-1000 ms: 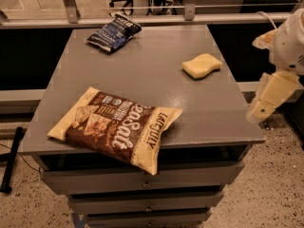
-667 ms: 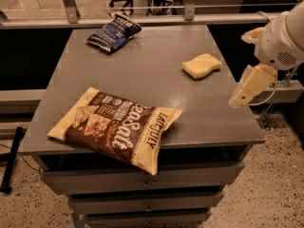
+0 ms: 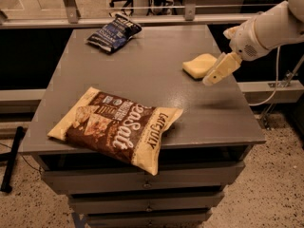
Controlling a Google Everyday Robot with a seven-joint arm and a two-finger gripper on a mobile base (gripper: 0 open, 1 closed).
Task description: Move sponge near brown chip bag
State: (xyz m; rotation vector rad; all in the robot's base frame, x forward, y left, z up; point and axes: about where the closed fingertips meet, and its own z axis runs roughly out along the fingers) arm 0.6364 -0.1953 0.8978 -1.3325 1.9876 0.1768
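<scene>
End effector [image 3: 221, 68] moved in beside sponge [image 3: 198, 65] | pale yellow, wavy-edged

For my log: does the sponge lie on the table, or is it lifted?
On the table: the sponge lies flat on its grey top; the gripper hangs close beside it.

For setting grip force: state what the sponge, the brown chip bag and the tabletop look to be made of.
The sponge: soft foam apparently, matt pale yellow, rounded edges.
The brown chip bag: thin plastic film or coated paper, creased, slight sheen.
The tabletop: hard grey, likely painted metal or laminate, faint reflections.
The gripper hovers close beside the sponge.
</scene>
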